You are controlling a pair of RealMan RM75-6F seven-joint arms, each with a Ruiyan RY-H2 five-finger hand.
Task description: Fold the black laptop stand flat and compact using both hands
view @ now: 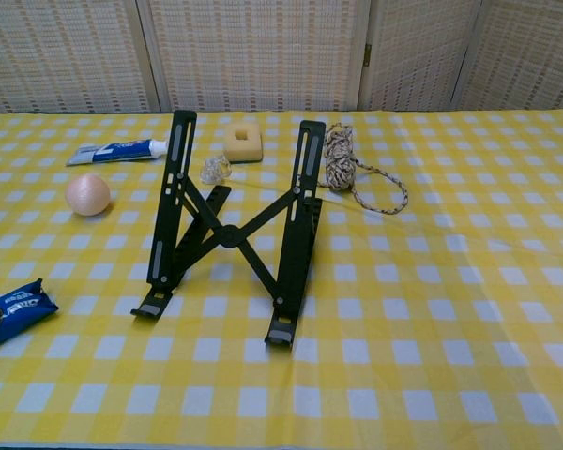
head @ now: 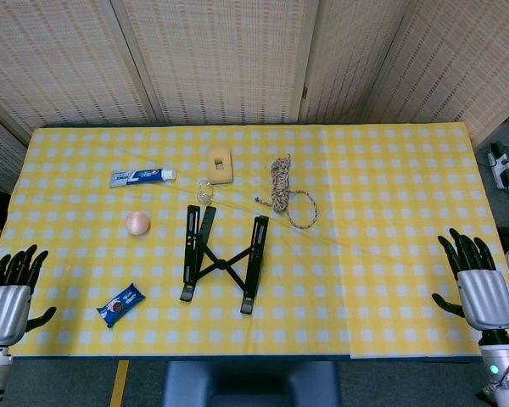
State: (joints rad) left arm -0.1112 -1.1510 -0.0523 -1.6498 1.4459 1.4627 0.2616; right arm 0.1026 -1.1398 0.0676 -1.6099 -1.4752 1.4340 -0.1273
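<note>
Black laptop stand (head: 221, 259) of two slotted metal rails joined by crossed struts sits unfolded near the middle of the tabletop (head: 390, 212), which is covered by a yellow-and-white checked cloth; in the chest view (view: 233, 234) its rails slope up and away from the small lips at their near ends. Nothing touches it.

One left hand (head: 11, 292) hovers above the near left edge of the tabletop, fingers spread and holding nothing. One right hand (head: 475, 280) hovers above the near right edge, likewise spread and holding nothing. Both are well apart from the stand, and neither shows in the chest view.

Six other things lie around the stand, one of each:
- a blue-and-white toothpaste tube (head: 142, 176), far left of it
- a pale yellow sponge block with a slot (head: 220, 164), beyond it
- a small clear glassy object (head: 204, 192), just beside the top of the left rail
- a coiled beige braided rope (head: 284, 193), to the right and beyond
- a peach-coloured ball (head: 137, 223), to the left
- a blue biscuit packet (head: 120, 304), near left
</note>
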